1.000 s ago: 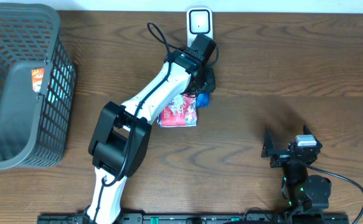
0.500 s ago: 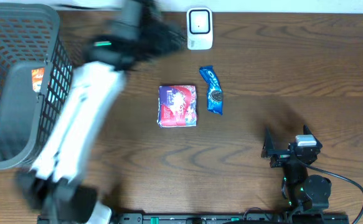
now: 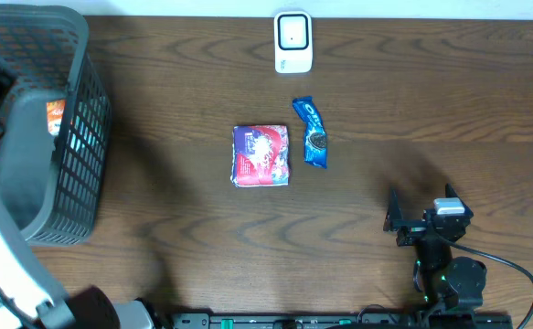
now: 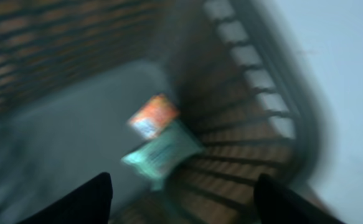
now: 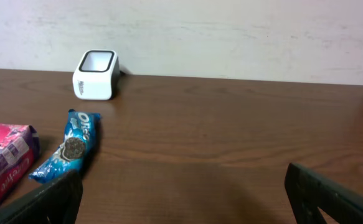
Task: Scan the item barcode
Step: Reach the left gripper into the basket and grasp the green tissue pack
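Grey basket (image 3: 83, 146), left edge of worktop (image 3: 385, 110): left pincer (image 4: 181, 186) spread & empty above teal packet (image 4: 162, 152). Drop centred on it, clear of basket wall. Right pincer (image 5: 182, 177) idle, released.

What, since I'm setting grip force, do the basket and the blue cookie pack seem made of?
Basket: probably moulded plastic, dark grey and matte, given its lattice walls. Blue cookie pack: likely thin plastic film, glossy print, with crimped ends.
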You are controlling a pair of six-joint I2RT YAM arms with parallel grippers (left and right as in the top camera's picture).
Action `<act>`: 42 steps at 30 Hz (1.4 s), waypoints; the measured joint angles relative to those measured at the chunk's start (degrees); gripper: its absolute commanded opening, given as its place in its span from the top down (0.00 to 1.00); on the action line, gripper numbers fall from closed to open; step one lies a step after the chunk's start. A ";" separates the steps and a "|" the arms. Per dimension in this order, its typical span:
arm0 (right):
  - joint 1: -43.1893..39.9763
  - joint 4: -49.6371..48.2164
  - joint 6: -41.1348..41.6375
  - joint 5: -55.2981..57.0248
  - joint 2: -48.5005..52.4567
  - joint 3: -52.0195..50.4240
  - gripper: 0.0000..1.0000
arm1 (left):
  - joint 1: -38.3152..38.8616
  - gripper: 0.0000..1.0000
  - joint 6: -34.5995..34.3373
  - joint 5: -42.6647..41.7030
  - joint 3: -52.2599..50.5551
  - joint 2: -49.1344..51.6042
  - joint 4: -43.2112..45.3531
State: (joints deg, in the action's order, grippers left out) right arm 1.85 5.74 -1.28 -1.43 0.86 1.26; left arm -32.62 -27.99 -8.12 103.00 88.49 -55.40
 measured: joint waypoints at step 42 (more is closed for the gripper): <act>0.00 -0.02 0.00 0.00 0.00 0.00 0.01 | 5.35 0.93 11.58 -5.55 1.05 37.24 -4.85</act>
State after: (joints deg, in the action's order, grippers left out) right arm 1.85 5.72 -1.28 -1.43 0.86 1.26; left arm -27.27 -16.40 -13.67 104.05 125.73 -60.25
